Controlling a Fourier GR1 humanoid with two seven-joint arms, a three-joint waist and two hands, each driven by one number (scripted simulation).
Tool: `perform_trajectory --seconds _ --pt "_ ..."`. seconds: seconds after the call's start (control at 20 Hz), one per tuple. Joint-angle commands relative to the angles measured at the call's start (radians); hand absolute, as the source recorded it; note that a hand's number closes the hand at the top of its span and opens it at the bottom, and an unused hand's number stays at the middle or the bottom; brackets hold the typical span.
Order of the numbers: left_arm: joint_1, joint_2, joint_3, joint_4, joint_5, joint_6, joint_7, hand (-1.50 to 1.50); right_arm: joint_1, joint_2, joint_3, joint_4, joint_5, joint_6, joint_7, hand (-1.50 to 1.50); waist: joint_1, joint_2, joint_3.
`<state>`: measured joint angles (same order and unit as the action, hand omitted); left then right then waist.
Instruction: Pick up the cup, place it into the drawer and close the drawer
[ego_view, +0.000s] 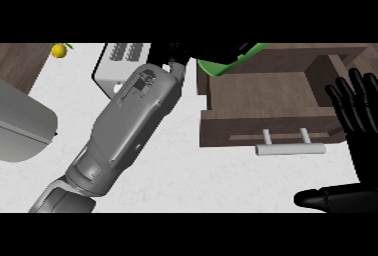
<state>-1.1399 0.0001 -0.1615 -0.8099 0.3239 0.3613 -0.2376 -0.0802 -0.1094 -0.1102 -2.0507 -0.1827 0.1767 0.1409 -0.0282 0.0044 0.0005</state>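
L hand (193, 50) curled round green cup (229, 64) over the open wooden drawer (258, 107); drawer's handle (290, 148) faces the robot. R hand (362, 125) spread, resting at right edge.

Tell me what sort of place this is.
Most likely a kitchen: a pale counter, an open wooden drawer with a bar handle, a toaster and a lemon.

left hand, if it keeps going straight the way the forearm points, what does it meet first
The left hand is curled round the green cup at the open drawer back corner. Straight on lies the drawer's back wall, then the picture's edge; depth is unclear.
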Motion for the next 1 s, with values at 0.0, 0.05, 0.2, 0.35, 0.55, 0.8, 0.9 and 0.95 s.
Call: perform_trajectory --seconds 0.0,0.05,0.2,0.35,0.55,0.8,0.9,0.95 --pt "-0.057 0.000 -0.068 0.100 0.090 0.030 -0.030 1.50 -0.039 0.020 0.021 0.059 0.042 -0.022 -0.025 -1.50 -0.003 0.002 0.000" --pt "-0.062 0.000 -0.071 0.169 0.105 0.031 -0.093 1.50 -0.046 -0.016 -0.014 0.052 -0.001 0.009 -0.010 -1.50 -0.015 0.005 0.000" --pt "-0.080 0.000 -0.102 0.248 0.153 0.011 -0.124 1.50 -0.091 0.020 0.028 0.044 0.032 -0.042 0.029 -1.50 -0.022 0.009 0.000" --pt "-0.153 0.000 -0.132 0.293 0.149 0.039 -0.071 1.50 -0.069 -0.027 -0.037 0.057 -0.031 0.011 0.004 -1.50 -0.019 0.006 0.001" --pt "-0.150 0.000 -0.208 0.379 0.199 0.033 -0.147 1.50 -0.028 0.001 0.013 0.020 -0.014 0.015 -0.006 -1.50 -0.059 0.017 0.001" --pt "-0.212 0.000 -0.263 0.433 0.237 0.035 -0.114 1.50 -0.043 0.020 0.050 0.044 0.026 0.006 -0.024 -1.50 -0.060 0.018 0.001" --pt "-0.181 0.000 -0.342 0.404 0.253 0.097 -0.092 1.50 -0.048 -0.005 0.030 0.080 0.000 0.046 -0.052 -1.50 -0.076 0.019 0.002" --pt "-0.166 0.000 -0.366 0.421 0.237 0.083 -0.114 1.50 -0.076 0.013 0.035 0.065 0.014 0.005 -0.026 -1.50 -0.076 0.020 0.002"
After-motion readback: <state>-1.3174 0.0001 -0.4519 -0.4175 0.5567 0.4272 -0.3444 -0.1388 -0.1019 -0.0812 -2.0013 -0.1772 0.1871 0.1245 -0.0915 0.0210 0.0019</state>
